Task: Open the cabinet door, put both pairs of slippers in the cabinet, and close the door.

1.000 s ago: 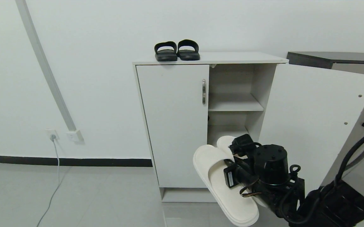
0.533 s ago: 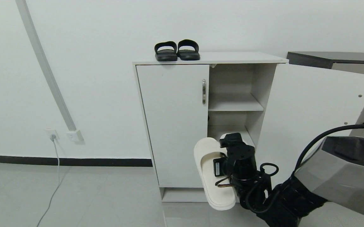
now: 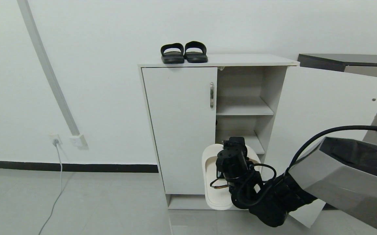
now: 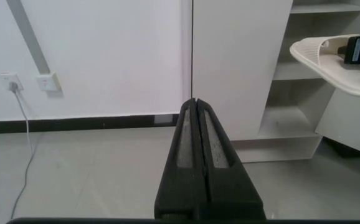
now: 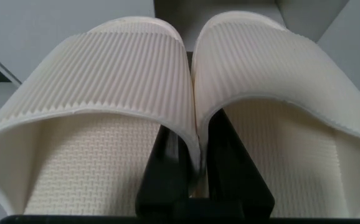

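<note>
The right gripper [image 5: 195, 158] is pinching the white slippers [image 3: 213, 196] together before the open lower bay of the cabinet [image 3: 182, 130]. The black slippers [image 3: 184, 53] are sitting on the cabinet top. The left gripper [image 4: 194, 112] is sitting pressed together.

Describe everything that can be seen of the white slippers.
The white slippers are a cream-white pair, seemingly of soft foam, with ribbed upper bands and diamond-patterned footbeds. They sit side by side, their inner edges pinched together between the fingers of the right gripper. The pair hangs in the air, steeply tilted, before the open right half of the cabinet, near its lower shelves. Whether it touches the cabinet cannot be told.
</note>
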`<state>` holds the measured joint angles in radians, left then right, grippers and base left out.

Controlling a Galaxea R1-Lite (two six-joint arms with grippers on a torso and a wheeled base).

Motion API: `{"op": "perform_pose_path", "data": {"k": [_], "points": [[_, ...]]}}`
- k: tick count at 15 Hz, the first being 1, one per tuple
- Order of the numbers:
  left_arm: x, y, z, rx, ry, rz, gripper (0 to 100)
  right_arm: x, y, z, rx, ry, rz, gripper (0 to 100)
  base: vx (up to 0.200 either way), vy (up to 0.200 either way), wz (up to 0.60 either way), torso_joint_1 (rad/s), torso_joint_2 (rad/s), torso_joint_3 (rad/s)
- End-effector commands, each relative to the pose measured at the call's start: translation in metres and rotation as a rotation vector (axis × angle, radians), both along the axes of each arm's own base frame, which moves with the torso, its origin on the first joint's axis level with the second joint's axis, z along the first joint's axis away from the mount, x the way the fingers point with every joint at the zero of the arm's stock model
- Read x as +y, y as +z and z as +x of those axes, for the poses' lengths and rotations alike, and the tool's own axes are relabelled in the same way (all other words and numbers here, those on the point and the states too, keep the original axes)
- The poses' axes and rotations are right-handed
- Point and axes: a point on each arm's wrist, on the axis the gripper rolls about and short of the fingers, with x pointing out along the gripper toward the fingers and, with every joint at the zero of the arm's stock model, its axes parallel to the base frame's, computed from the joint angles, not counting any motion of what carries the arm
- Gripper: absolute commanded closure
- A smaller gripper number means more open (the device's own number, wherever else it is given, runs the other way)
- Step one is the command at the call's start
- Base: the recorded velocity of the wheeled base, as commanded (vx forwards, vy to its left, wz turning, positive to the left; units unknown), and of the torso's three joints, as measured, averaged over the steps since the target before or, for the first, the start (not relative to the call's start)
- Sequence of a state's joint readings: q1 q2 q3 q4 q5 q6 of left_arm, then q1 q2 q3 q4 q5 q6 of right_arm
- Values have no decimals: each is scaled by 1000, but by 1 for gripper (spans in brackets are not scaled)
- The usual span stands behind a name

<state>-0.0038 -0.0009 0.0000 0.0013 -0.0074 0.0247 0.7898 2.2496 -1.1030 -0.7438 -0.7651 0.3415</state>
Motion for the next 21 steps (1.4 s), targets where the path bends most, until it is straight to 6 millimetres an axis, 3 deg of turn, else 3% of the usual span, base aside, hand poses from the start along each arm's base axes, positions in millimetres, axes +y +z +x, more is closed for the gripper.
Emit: {"op": "perform_pose_path", "data": {"k": [1, 7, 12, 21], "points": [[0, 0, 0, 3, 1, 0, 100, 0, 0, 0, -2, -6, -1, 100, 0, -200, 0, 2, -2, 2], [0, 0, 0, 3, 1, 0, 100, -1, -8, 0, 7, -22, -23, 100, 0, -200, 0, 2, 4, 2], [0, 0, 0, 3, 2, -3, 100, 0, -15, 0, 20, -19, -34, 100, 0, 0, 0, 0, 0, 0], [0, 0, 0, 3, 2, -5, 100, 12, -54, 11, 48, 96, -60, 100, 0, 0, 0, 0, 0, 0]]}}
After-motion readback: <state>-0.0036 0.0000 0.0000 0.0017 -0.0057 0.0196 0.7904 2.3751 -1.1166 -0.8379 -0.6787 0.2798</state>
